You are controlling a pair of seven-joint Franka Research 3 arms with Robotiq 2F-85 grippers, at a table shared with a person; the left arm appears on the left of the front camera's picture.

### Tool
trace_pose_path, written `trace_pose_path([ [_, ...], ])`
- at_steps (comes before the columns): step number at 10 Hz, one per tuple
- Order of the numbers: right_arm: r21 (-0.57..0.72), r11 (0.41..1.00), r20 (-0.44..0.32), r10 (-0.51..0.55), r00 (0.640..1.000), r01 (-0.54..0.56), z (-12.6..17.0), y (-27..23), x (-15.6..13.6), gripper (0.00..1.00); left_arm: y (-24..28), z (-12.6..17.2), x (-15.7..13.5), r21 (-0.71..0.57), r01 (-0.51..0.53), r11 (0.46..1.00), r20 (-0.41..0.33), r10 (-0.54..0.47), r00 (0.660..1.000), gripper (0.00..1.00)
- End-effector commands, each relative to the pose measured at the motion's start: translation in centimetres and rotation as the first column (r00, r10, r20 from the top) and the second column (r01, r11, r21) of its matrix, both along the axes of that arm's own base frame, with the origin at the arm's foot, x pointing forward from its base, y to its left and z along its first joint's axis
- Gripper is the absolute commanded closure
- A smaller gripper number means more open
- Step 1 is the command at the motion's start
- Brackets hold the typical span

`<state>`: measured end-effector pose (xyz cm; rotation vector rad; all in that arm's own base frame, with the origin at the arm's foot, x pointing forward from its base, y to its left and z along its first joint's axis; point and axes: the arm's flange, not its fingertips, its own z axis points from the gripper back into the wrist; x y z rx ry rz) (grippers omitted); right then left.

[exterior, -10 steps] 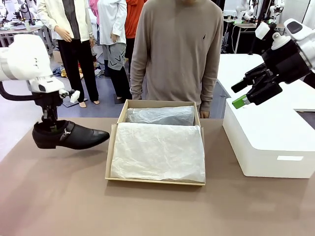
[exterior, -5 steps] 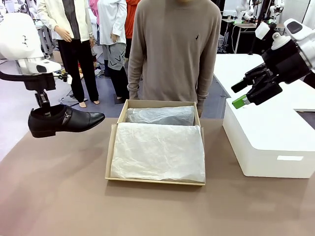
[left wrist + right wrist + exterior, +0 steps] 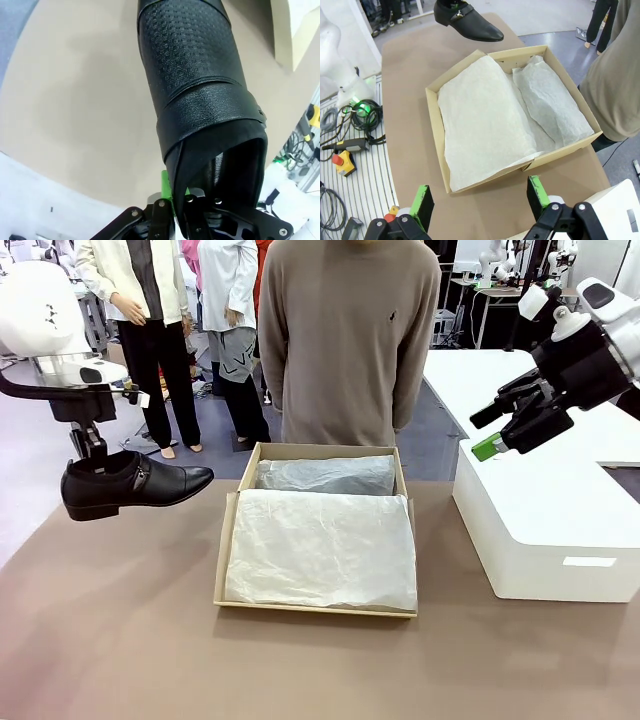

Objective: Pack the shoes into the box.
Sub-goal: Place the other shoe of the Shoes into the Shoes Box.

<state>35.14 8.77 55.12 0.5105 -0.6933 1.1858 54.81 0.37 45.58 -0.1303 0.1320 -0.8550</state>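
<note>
One glossy black shoe (image 3: 135, 485) hangs in the air left of the box, toe pointing toward it. My left gripper (image 3: 93, 453) is shut on the shoe's heel collar. In the left wrist view the green pads (image 3: 165, 185) pinch the rim of the shoe (image 3: 195, 75) above the brown tabletop. The box (image 3: 228, 540), brown cardboard, lies open mid-table, lined with white tissue paper (image 3: 320, 545). My right gripper (image 3: 490, 430) hovers open at the right, above the white box. In the right wrist view, my right gripper (image 3: 480, 197) looks down on the box (image 3: 434, 115) and the shoe (image 3: 467, 22).
A grey paper-wrapped bundle (image 3: 325, 475) fills the far part of the box. A large white box (image 3: 545, 530) stands at the right. A person (image 3: 350, 340) in a beige sweater stands at the far edge behind the box. Bare brown table lies in front and at the left.
My left arm has lifted the shoe higher off the table and turned it. The right arm has held still. The person has shifted slightly left.
</note>
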Motion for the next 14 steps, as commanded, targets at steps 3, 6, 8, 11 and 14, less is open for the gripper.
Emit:
trace_pose_path([
  [3, 0.028, 0.999, 0.018, 0.023, 1.0, -0.023, 0.0, 0.1, 0.3, 0.0, 0.0, -0.2, 0.1, 0.0, 0.002, 1.0, -0.001, -0.002, 1.0, 1.0],
  [6, 0.028, 0.999, 0.018, 0.023, 1.0, -0.023, 0.0, 0.1, 0.3, 0.0, -1.4, 1.7, -1.0, 0.008, -0.425, 0.905, 0.113, 0.422, 0.9, 1.0],
  [8, 0.028, 0.999, 0.018, 0.023, 1.0, -0.023, 0.0, 0.1, 0.3, 0.0, -3.0, 3.5, -1.5, -0.011, -0.58, 0.814, 0.094, 0.579, 0.81, 1.0],
  [11, 0.028, 0.999, 0.018, 0.023, 1.0, -0.023, 0.0, 0.1, 0.3, 0.0, -8.1, 6.6, -2.0, -0.03, -0.748, 0.663, 0.105, 0.746, 0.657, 1.0],
  [14, 0.028, 0.999, 0.018, 0.023, 1.0, -0.023, 0.0, 0.1, 0.3, 0.0, -11.9, 8.2, -2.0, -0.015, -0.824, 0.567, 0.112, 0.82, 0.562, 1.0],
])
